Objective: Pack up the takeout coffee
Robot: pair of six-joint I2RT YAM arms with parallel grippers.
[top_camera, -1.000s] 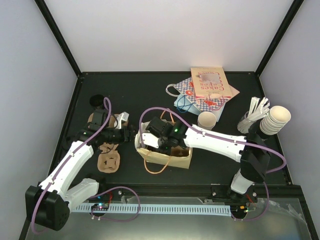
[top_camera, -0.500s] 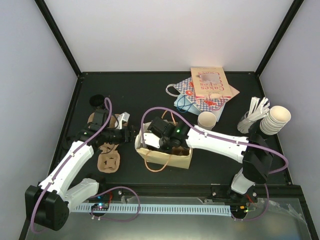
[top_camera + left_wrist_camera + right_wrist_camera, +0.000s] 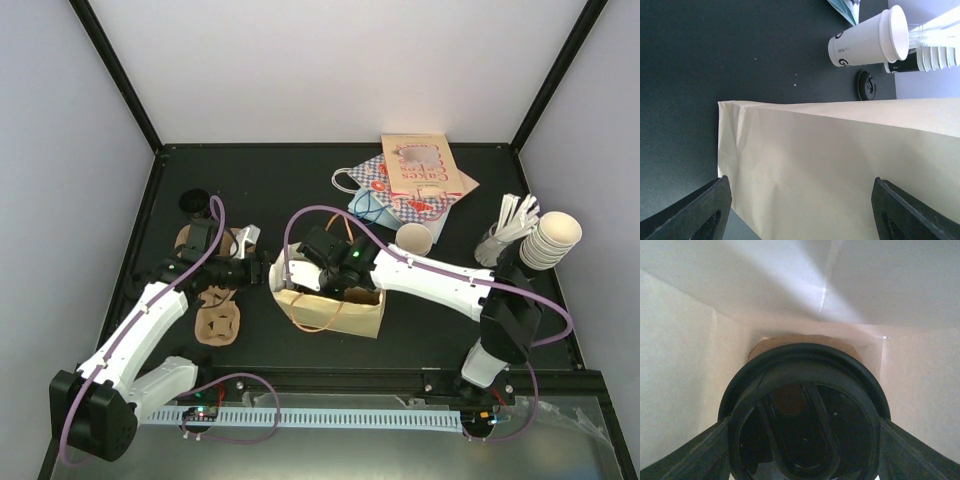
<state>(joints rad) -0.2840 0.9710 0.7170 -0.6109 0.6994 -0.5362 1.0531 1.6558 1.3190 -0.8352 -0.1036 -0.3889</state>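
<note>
Over the dark surface [image 3: 250,190], seen from above, the right arm [image 3: 440,285] is reaching across and dipping its jaws into the open mouth of the tan paper bag [image 3: 335,312]. The takeout coffee is not showing from here, as the wrist is hiding it. The left arm [image 3: 150,315] is holding its jaws just beside the bag's left end, outside it.

Ahead of the left jaws, in the left wrist view, the bag's plain wall [image 3: 840,150] is filling the gap between two fingers [image 3: 705,210] standing wide apart and closing on nothing. Whether they are touching the paper cannot be told. Beyond the bag, a lidless cream cup [image 3: 865,42] and a loose black lid [image 3: 867,85] are sitting well apart from it.

Between the right jaws, in the right wrist view, the takeout coffee [image 3: 805,405] is sitting dead centre with its black lid facing the wrist. A finger [image 3: 685,455] is pressing in on either side, so the jaws are gripping it. Its long axis is running straight away from the wrist toward the bag's floor, with pale paper walls [image 3: 685,350] all round. Only the right arm is carrying the cup, so the coming move looks like a matter of travelling along that axis and letting go.
</note>
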